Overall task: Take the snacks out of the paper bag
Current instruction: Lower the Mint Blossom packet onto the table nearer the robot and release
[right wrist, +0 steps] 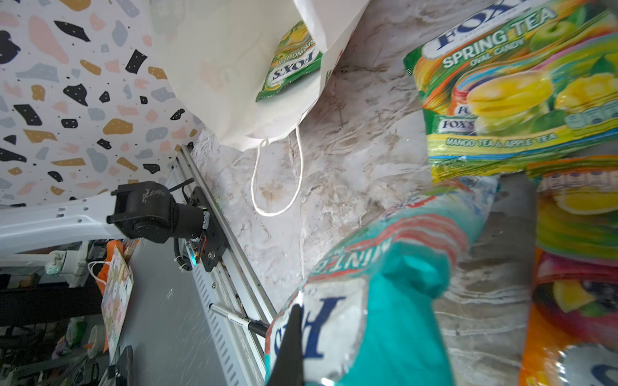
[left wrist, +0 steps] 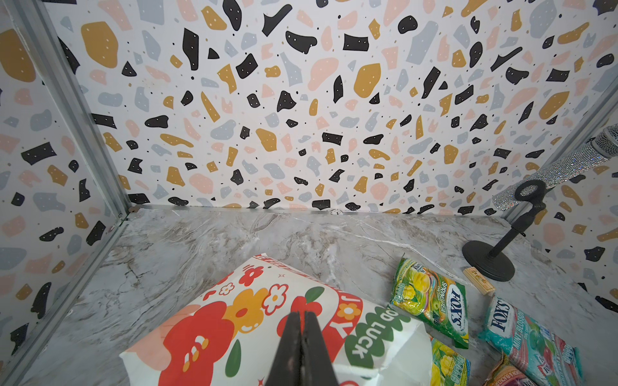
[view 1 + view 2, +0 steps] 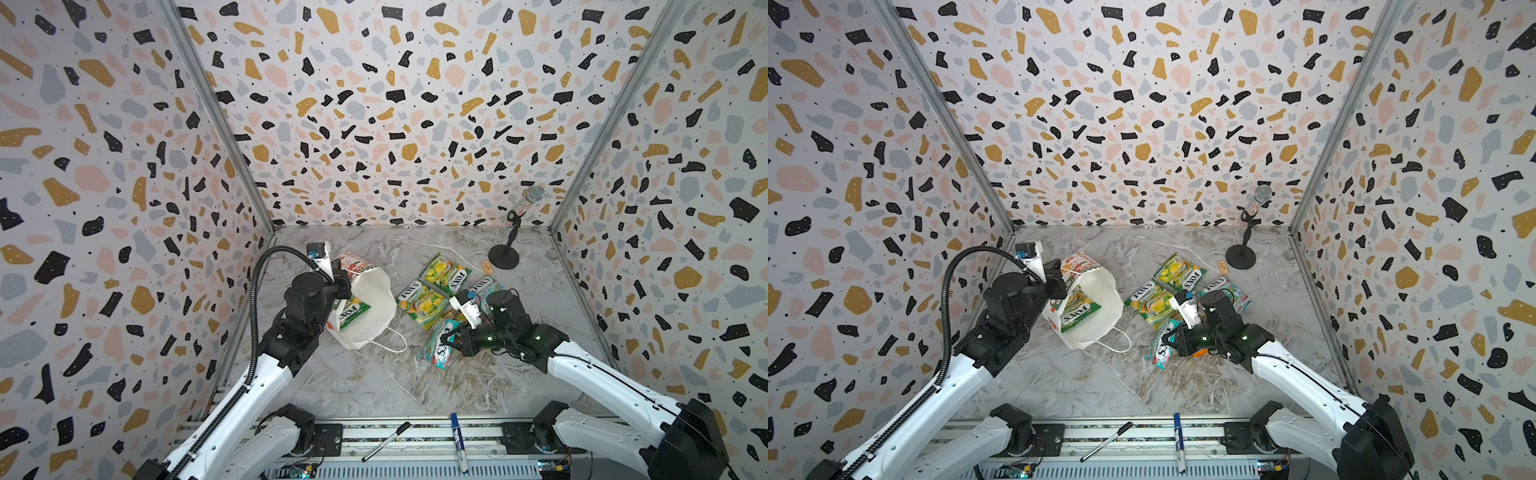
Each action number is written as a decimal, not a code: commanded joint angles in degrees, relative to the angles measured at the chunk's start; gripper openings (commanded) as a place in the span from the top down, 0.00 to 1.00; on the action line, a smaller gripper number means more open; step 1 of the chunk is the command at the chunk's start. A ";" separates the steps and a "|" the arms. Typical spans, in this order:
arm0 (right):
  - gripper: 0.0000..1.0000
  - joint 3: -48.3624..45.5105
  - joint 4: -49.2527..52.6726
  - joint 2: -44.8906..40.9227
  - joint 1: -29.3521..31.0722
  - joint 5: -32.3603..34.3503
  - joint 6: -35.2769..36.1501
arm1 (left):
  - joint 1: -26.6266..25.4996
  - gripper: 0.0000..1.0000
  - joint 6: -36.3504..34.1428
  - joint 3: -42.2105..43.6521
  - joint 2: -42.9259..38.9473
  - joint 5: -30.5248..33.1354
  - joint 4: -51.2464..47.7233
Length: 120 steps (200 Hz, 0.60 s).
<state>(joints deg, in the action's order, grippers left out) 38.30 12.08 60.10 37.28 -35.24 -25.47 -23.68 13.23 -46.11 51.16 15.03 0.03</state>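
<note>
The paper bag (image 3: 1100, 299) lies on its side on the counter (image 3: 1142, 386), mouth open, one green packet (image 3: 1079, 311) inside. The left gripper (image 3: 1060, 286) jaws are closed above the bag. The right gripper (image 3: 1170, 336) jaws are closed on a teal packet (image 3: 1158, 353); four more packets (image 3: 1153, 301) lie beside it

The bag's (image 3: 376, 303) wall hides part of the green packet (image 3: 353, 312) inside. The orange packet (image 1: 575, 317) is cut off by the right wrist view's edge and lies mostly under the right arm (image 3: 507, 316) in both top views. The teal packet (image 1: 384, 294) is blurred, and the tan piece (image 3: 485, 268) by the mic stand (image 3: 503, 259) is too small to identify.
</note>
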 commanded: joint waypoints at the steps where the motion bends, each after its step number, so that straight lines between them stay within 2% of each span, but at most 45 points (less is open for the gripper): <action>1: 1.00 -2.19 -6.38 0.22 0.31 -4.89 -1.78 | 0.41 1.00 -0.12 0.40 -0.67 0.09 1.80; 46: 1.00 -5.25 -5.94 2.11 0.36 -4.29 -1.17 | 0.45 1.00 -0.11 0.40 -0.63 0.09 1.81; 103: 1.00 -6.46 0.57 2.39 2.71 6.18 -1.79 | 0.39 1.00 -0.12 0.40 -0.60 0.09 1.81; 120: 0.96 -7.17 1.08 2.72 3.21 7.77 -2.54 | 0.46 1.00 -0.05 0.40 -0.58 0.07 1.81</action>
<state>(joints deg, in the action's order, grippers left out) 32.32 10.09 63.20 39.70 -32.16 -27.22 -23.68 13.23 -46.11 51.16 15.05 0.03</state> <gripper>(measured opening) 0.055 0.047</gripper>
